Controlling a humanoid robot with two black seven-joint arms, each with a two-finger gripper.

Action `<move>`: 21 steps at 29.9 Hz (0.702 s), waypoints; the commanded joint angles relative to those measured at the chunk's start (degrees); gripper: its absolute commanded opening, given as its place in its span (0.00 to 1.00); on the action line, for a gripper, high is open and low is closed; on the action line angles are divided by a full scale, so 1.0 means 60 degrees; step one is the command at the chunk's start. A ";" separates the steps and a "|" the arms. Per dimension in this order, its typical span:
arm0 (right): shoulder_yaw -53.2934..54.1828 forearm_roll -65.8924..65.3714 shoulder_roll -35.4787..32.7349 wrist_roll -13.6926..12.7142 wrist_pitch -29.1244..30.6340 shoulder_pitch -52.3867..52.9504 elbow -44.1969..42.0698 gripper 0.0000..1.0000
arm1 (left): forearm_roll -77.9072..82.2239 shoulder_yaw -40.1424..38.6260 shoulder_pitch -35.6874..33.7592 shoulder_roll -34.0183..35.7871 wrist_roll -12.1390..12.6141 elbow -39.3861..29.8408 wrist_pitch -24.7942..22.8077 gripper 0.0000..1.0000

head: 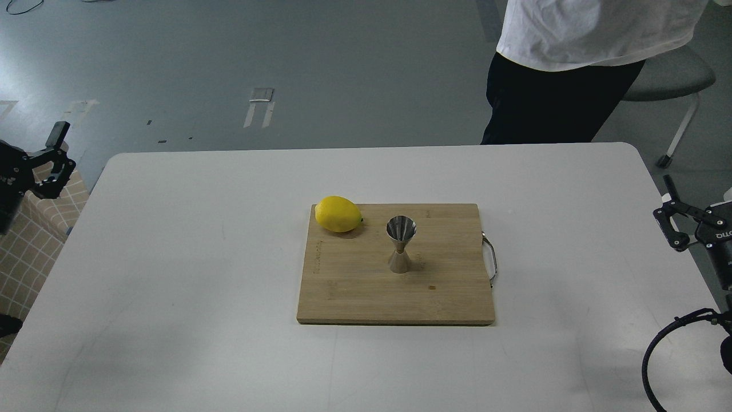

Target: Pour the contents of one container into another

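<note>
The steel hourglass jigger, the other container, stands upright near the middle of a wooden cutting board. The one container to pour from is out of view. My left gripper sits at the far left edge, off the table. Only one finger shows, splayed outward, so it is open and empty. My right gripper is at the far right edge beside the table, also cut off. Its one visible finger is spread wide with nothing in it. Both are far from the jigger.
A yellow lemon lies on the board's far left corner. The board has a metal handle on its right side and rests on a white table. A person in a white shirt stands behind the far right edge, near a chair.
</note>
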 commanded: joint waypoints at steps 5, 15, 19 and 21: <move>0.0044 0.0000 0.0000 0.0013 -0.0010 0.0000 0.0000 1.00 | 0.0000 -0.0237 0.0110 0.0062 0.0000 0.0006 0.0000 0.98; 0.0235 0.0000 0.0088 0.0042 -0.0010 0.0000 0.0000 1.00 | 0.0000 -0.0339 0.0139 0.0047 0.0000 -0.0009 0.0000 0.98; 0.0235 0.0000 0.0102 0.0042 -0.0010 0.0000 0.0000 1.00 | 0.0000 -0.0339 0.0140 0.0047 0.0000 0.0006 0.0000 0.98; 0.0235 0.0014 0.0160 0.0042 -0.0010 0.0000 0.0000 1.00 | 0.0000 -0.0339 0.0140 0.0047 0.0000 -0.0009 0.0000 0.98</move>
